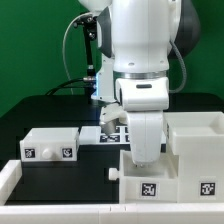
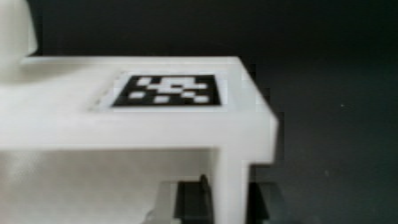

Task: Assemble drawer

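Note:
A small white drawer tray (image 1: 170, 172) with a square tag (image 1: 147, 188) on its front stands at the front middle of the table, against the large open-topped casing (image 1: 200, 140) on the exterior view's right. My gripper (image 1: 140, 150) reaches down onto this tray. In the wrist view the gripper (image 2: 228, 205) has its black fingers (image 2: 192, 205) on both sides of a thin wall of the tray (image 2: 107, 135), below a tag (image 2: 169, 90) on a flat face. A second small tray (image 1: 50, 145) lies apart on the exterior view's left.
The marker board (image 1: 108, 130) lies flat on the black table behind the gripper. A white border rail (image 1: 10, 178) runs along the front left. A green wall stands at the back.

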Motion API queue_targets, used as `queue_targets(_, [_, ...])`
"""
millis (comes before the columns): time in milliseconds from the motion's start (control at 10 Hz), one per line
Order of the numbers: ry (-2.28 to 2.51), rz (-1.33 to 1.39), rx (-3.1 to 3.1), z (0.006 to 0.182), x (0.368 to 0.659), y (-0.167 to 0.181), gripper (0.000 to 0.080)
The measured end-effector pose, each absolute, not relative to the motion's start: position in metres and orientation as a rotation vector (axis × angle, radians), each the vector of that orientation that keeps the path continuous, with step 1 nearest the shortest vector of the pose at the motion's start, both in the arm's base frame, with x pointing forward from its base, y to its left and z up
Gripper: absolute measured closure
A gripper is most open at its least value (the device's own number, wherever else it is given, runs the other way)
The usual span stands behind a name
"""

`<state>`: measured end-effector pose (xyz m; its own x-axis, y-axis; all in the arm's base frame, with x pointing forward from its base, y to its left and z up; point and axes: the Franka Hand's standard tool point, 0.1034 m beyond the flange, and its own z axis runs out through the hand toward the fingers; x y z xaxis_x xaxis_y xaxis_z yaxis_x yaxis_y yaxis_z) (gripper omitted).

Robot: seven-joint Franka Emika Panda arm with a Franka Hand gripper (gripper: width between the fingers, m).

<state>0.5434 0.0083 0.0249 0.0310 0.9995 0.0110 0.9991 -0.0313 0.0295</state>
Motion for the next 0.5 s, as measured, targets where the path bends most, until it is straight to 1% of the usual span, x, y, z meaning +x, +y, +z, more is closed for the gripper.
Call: queue_targets(500, [2.194,0.038,2.249,0.0200,0.5423,0.0208,0.0765])
